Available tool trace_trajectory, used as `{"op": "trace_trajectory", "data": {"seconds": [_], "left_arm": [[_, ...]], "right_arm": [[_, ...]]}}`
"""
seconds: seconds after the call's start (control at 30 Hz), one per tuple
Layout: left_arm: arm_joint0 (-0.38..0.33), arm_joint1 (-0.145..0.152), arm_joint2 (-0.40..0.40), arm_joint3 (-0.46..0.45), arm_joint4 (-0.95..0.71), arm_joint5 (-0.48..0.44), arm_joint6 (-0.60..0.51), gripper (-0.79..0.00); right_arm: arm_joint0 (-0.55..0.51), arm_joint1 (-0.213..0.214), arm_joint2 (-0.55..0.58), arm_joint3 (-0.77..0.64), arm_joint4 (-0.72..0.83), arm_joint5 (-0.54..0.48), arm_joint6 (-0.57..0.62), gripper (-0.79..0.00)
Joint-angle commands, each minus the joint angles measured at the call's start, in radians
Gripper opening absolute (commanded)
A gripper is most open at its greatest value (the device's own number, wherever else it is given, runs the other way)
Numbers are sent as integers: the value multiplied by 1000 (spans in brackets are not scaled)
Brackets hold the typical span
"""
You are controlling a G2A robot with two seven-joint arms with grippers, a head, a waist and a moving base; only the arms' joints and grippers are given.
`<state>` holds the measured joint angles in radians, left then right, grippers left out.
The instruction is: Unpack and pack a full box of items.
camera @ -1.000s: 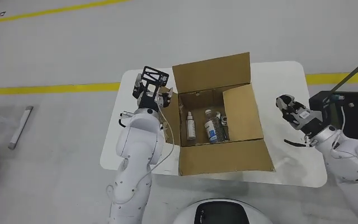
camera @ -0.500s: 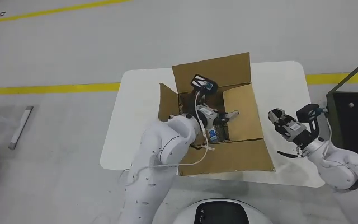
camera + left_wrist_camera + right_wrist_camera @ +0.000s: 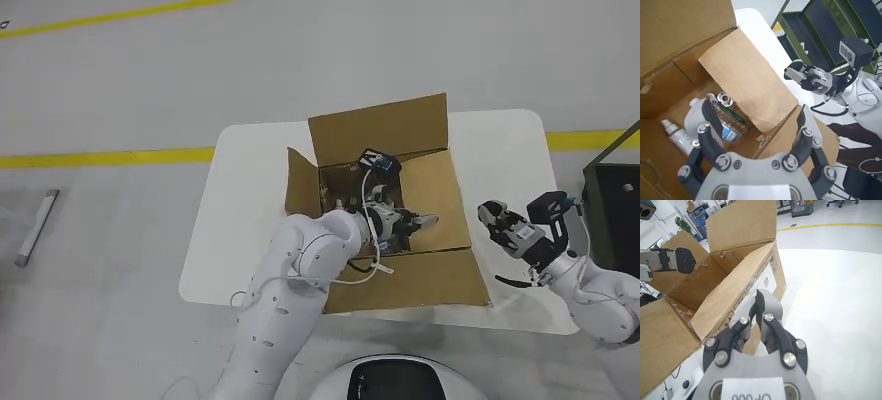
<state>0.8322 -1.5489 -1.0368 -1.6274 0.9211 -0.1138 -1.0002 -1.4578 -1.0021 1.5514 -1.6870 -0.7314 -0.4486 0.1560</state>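
An open cardboard box (image 3: 400,283) stands mid-table with its flaps spread. My left gripper (image 3: 412,220) hangs open over the box's right part, above the inner flap (image 3: 747,83), holding nothing. On the box floor lie a clear plastic bottle (image 3: 732,128), a white spray bottle (image 3: 676,134), a wrench (image 3: 730,114) and a metal flange (image 3: 724,98). My right gripper (image 3: 758,299) is shut and empty, low beside the box's right outer wall (image 3: 761,275), and it also appears in the top view as the right gripper (image 3: 493,215).
The white table (image 3: 250,200) has bare room left of the box and at the far right corner (image 3: 510,150). A green shelf cart (image 3: 612,200) stands just off the table's right edge. A yellow floor line (image 3: 100,157) runs behind.
My left arm swung from the box's left side across and over its opening, then on toward the right flap. My right gripper drifted a little nearer the box.
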Motion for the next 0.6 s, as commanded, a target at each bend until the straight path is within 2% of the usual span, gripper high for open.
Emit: {"op": "trace_trajectory", "data": {"seconds": [0.0, 0.2, 0.57], "left_arm": [[12, 1, 18, 25, 55, 6, 39, 0], [-10, -11, 44, 125, -13, 75, 62, 0], [-72, -36, 28, 318, -309, 149, 53, 0]], "right_arm": [[8, -1, -5, 6, 0, -5, 3, -785], [16, -3, -10, 13, -2, -12, 8, -785], [13, -8, -15, 24, 7, -27, 11, -785]]}}
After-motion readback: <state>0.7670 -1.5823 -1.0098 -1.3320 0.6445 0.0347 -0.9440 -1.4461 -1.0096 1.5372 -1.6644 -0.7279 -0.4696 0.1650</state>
